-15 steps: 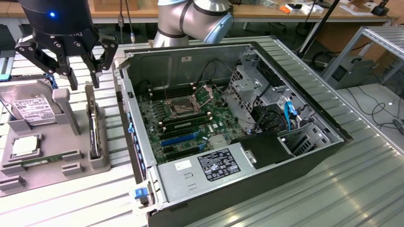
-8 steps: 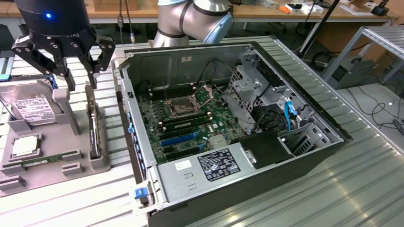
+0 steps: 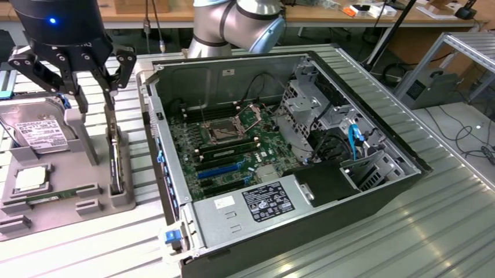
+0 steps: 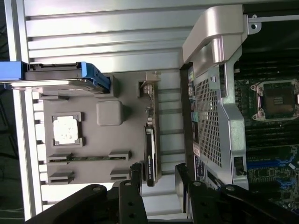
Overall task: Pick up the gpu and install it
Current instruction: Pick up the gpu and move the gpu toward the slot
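Note:
The gpu (image 3: 115,157) is a thin dark card standing on edge in a slot of the grey holder tray (image 3: 116,200), at the exterior view's left, beside the open computer case (image 3: 255,231). My gripper (image 3: 94,98) hangs open above the card's far end, with one finger on each side and nothing held. In the wrist view the gpu (image 4: 150,149) shows edge-on, its near end lying between my open gripper (image 4: 158,173) fingers, with a gap on each side. A silver bracket (image 4: 148,86) sits at its other end.
The holder tray also carries a hard drive (image 3: 35,132) with a white label, a square processor chip (image 3: 29,179) and a green memory stick (image 3: 46,198). Inside the case lie the motherboard's blue slots (image 3: 220,171) and processor socket (image 3: 224,132). The case wall (image 4: 212,93) stands close to the card.

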Robot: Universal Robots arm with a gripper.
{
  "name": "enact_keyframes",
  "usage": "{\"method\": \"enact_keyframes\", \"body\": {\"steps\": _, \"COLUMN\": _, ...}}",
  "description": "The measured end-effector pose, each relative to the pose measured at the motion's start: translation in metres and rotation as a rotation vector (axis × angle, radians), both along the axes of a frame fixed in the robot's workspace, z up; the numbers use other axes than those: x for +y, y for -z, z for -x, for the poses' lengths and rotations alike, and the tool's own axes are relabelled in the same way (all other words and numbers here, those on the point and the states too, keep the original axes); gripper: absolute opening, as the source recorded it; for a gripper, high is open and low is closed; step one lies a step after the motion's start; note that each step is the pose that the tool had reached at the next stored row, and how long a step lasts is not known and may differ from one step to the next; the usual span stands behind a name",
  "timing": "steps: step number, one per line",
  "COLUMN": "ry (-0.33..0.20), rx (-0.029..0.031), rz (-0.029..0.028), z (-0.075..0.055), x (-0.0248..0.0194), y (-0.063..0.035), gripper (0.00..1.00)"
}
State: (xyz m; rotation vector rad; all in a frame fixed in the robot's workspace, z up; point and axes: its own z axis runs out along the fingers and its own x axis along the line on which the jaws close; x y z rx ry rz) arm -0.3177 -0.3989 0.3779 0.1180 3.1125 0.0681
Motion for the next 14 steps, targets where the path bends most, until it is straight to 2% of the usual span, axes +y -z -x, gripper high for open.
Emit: {"method": "enact_keyframes", "body": {"steps": 14, "ry": 0.0, "rx": 0.0, "rz": 0.0, "z": 0.0088, "x": 0.0, "y": 0.0022, "gripper": 0.42}}
